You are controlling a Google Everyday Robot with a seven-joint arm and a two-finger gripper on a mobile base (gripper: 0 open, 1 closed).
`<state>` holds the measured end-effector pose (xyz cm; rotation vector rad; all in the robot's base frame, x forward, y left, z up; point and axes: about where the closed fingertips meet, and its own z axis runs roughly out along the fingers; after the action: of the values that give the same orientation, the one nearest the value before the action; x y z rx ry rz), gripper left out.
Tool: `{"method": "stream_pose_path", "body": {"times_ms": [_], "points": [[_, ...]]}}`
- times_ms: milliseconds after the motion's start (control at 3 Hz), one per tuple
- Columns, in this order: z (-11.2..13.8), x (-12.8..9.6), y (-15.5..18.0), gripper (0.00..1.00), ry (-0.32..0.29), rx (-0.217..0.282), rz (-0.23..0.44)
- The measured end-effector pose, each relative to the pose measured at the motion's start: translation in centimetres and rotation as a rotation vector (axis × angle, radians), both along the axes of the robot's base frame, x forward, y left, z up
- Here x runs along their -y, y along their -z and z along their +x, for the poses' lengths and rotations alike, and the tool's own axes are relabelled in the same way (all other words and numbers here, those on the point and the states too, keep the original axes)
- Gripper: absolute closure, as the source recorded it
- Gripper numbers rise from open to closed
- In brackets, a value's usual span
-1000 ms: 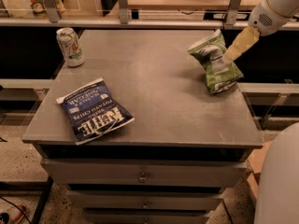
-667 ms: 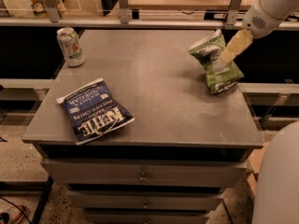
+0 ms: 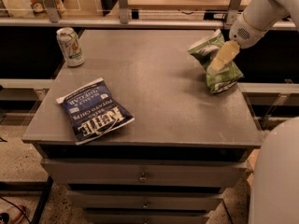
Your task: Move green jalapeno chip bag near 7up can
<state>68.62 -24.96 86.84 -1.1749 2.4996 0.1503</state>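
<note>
The green jalapeno chip bag (image 3: 222, 76) is crinkled and puffy and rests near the right edge of the grey table top (image 3: 159, 92). My gripper (image 3: 217, 64) comes in from the upper right on a white arm and lies against the bag's upper middle, partly covering its label. The 7up can (image 3: 70, 46) stands upright at the far left corner of the table, well apart from the bag.
A flat dark-blue Kettle chip bag (image 3: 95, 109) lies at the front left of the table. Drawers (image 3: 140, 175) run below the front edge. A shelf with metal posts (image 3: 122, 3) stands behind the table. My white base (image 3: 275, 176) is at the lower right.
My gripper has moved a little left and down onto the green bag. The bag, the can and the blue bag have stayed where they were.
</note>
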Motion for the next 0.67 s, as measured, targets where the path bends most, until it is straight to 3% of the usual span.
{"method": "stream_pose_path", "body": {"times_ms": [333, 667], "points": [[-0.13, -0.34, 1.67, 0.08, -0.014, -0.017, -0.002], [-0.59, -0.47, 2.66, 0.26, -0.044, -0.02, -0.009]]}}
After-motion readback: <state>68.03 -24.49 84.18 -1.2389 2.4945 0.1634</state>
